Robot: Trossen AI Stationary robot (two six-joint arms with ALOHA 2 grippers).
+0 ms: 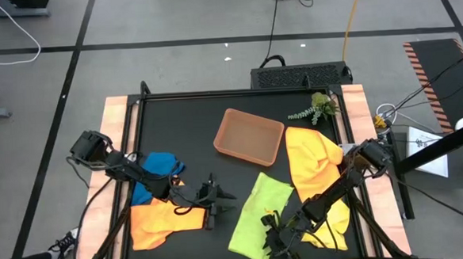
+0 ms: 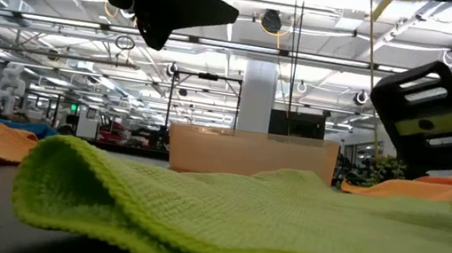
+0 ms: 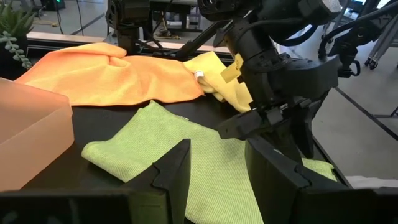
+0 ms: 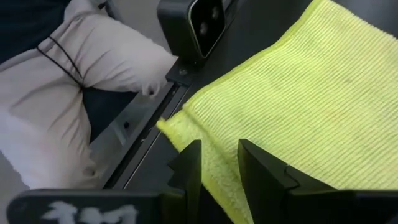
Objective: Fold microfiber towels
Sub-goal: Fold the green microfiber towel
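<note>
Lime green towel point(image 1: 260, 215) lies flat along the table's near edge, its near corner between the right gripper point(image 1: 274, 237)'s 2 fingers, which stand slightly parted around the cloth without clamping it. Beside it, the left gripper point(image 1: 211, 200) hovers with fingers spread, empty, at the orange towel point(image 1: 165, 222)'s edge. Farther back lie the blue towel point(image 1: 158, 171), yellow towel point(image 1: 317, 172), then the peach tray point(image 1: 248, 136) and plant sprig point(image 1: 316, 107).

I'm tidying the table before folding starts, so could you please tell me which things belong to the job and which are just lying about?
For the job: lime towel, orange towel, yellow towel, blue towel.
Lying about: tray, plant sprig.
</note>
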